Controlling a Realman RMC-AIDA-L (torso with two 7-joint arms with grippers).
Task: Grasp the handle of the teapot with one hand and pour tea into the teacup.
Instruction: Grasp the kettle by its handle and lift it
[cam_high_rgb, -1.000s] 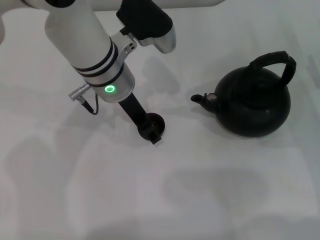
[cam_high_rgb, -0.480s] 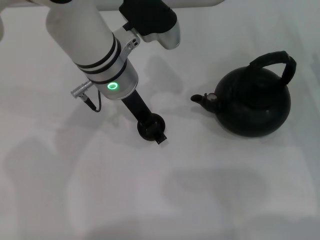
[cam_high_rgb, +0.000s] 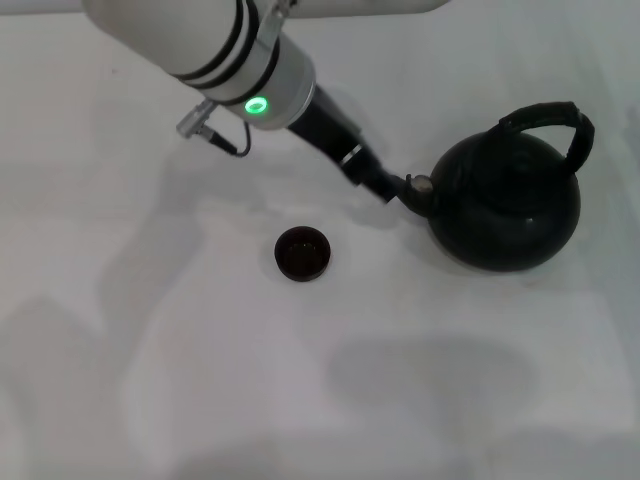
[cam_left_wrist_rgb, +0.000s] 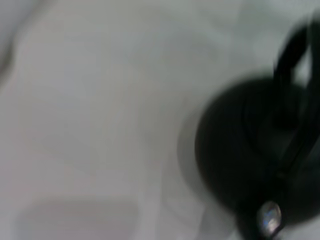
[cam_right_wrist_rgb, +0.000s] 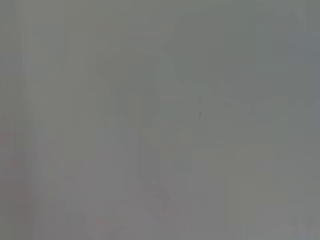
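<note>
White table (cam_high_rgb: 150, 350), one teapot (cam_high_rgb: 505, 210), one teacup (cam_high_rgb: 302, 253), left gripper (cam_high_rgb: 385, 188) near spout, fingers' state unclear.

Even, soft overhead light on the white table (cam_high_rgb: 150, 380) casts faint grey shadows. The left wrist view smears the round matte black teapot (cam_left_wrist_rgb: 250, 165); the right wrist view is featureless grey.

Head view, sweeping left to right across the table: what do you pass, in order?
Left arm's green light ring → teacup → left gripper reaching toward the spout → teapot with its arched handle. The right gripper does not show in this view.
</note>
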